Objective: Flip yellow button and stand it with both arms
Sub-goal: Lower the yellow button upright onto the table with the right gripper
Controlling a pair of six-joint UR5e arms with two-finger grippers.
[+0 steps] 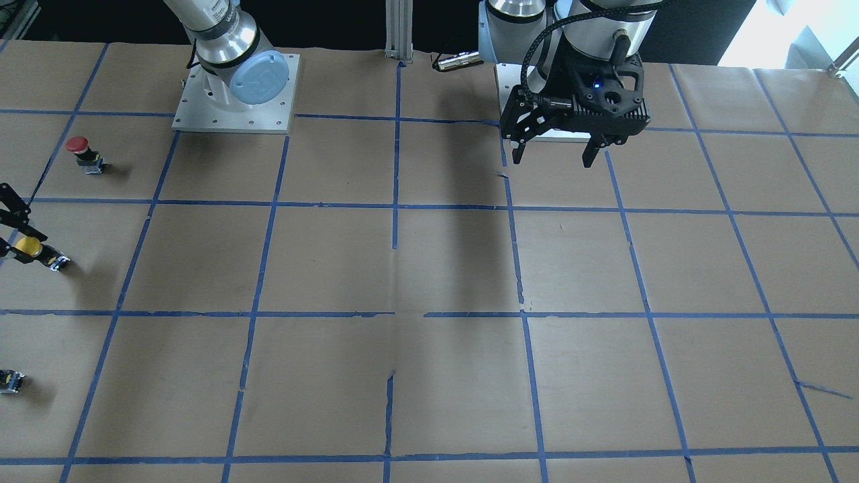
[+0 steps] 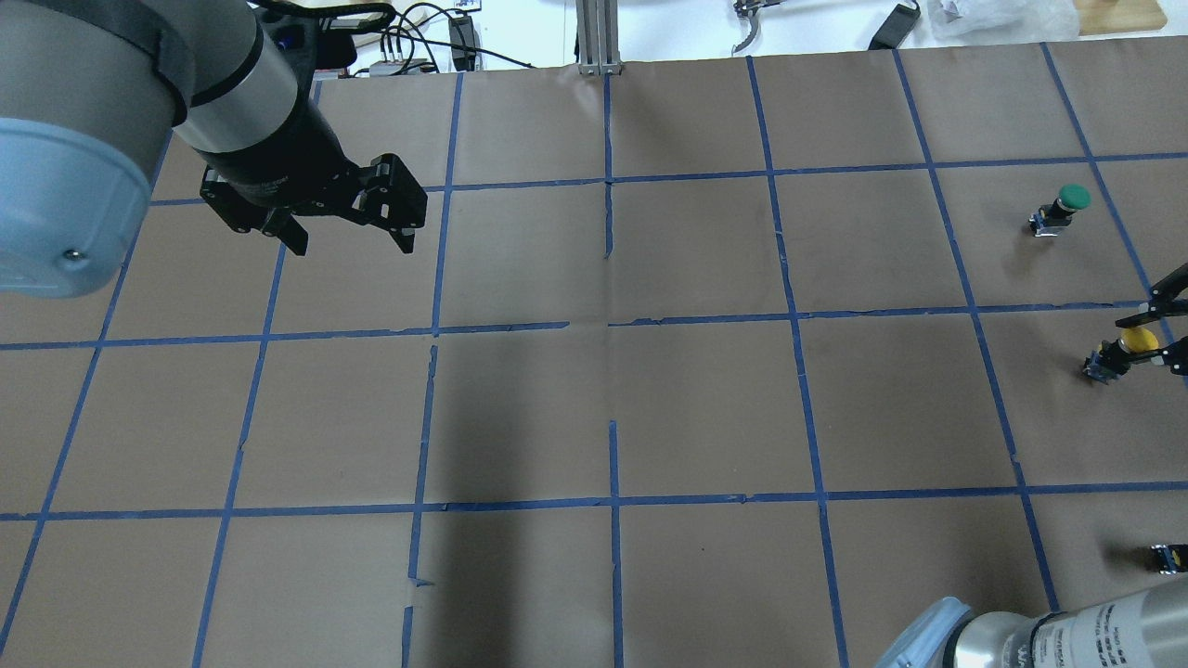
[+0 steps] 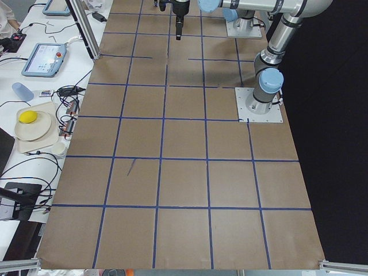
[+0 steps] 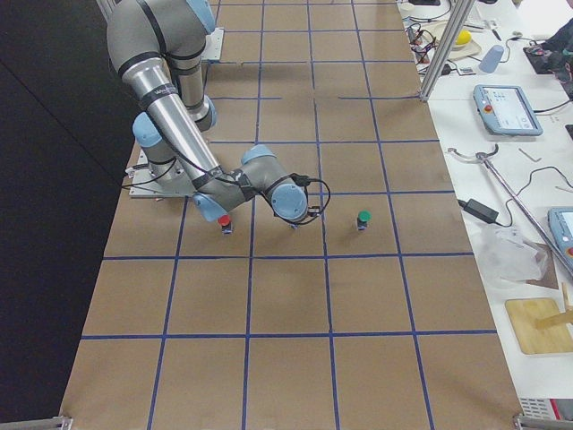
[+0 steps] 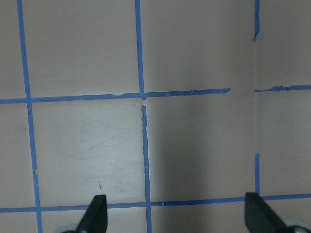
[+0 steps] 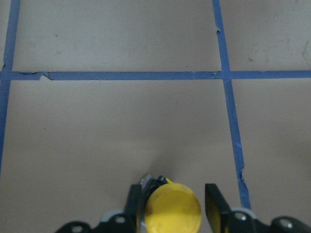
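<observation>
The yellow button [image 6: 172,211] is tilted over the paper at the table's right edge, with its cap toward my right gripper and its dark base pointing away. It also shows in the overhead view [image 2: 1137,340] and the front-facing view [image 1: 29,246]. My right gripper [image 6: 174,191] straddles the cap low over the table. One finger [image 6: 134,201] is against the cap, and a thin gap shows at the other finger [image 6: 216,204]. My left gripper [image 2: 348,237] is open and empty, hanging above the far left of the table [image 5: 177,218].
A red-capped button [image 1: 79,151] stands beside the yellow one, toward the robot. A green-capped button [image 2: 1063,206] stands on the far side. Blue tape lines grid the brown paper.
</observation>
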